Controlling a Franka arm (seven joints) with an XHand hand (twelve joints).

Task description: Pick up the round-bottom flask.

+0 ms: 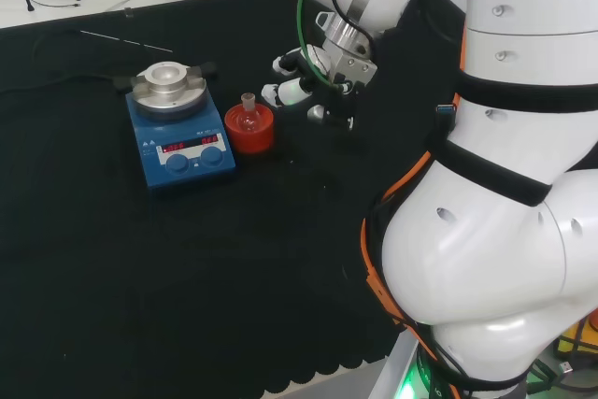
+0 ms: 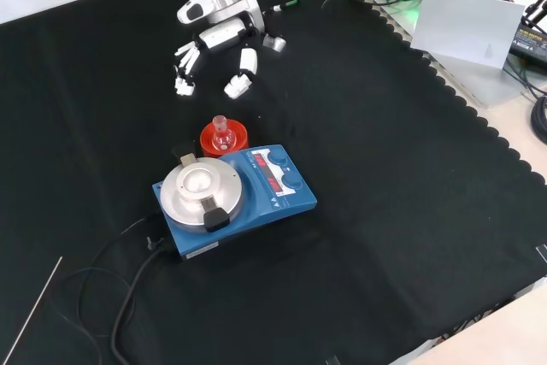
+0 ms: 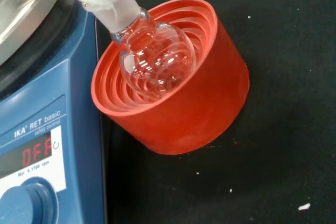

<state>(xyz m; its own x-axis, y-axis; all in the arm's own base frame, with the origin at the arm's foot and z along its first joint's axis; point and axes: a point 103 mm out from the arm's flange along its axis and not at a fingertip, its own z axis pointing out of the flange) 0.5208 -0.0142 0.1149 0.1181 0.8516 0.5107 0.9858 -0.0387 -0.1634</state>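
Observation:
A small clear round-bottom flask (image 1: 248, 107) sits neck up in a red ribbed ring stand (image 1: 249, 133) on the black cloth, right beside a blue hotplate stirrer (image 1: 182, 142). In the head view my hand (image 1: 301, 79) hovers to the right of the stand, apart from it, with its fingers relaxed and spread, holding nothing. The front view puts the hand (image 2: 218, 44) above and beyond the flask (image 2: 221, 128) and its stand (image 2: 226, 140). Up close in the wrist view, the empty glass bulb (image 3: 157, 59) rests in the red cup (image 3: 199, 114).
The stirrer (image 2: 235, 194) with its round metal top plate touches the stand's side, and its black cable (image 2: 128, 275) trails across the cloth. A thin rod (image 2: 34, 309) lies near the cloth's edge. A white box (image 2: 466, 23) stands off the cloth.

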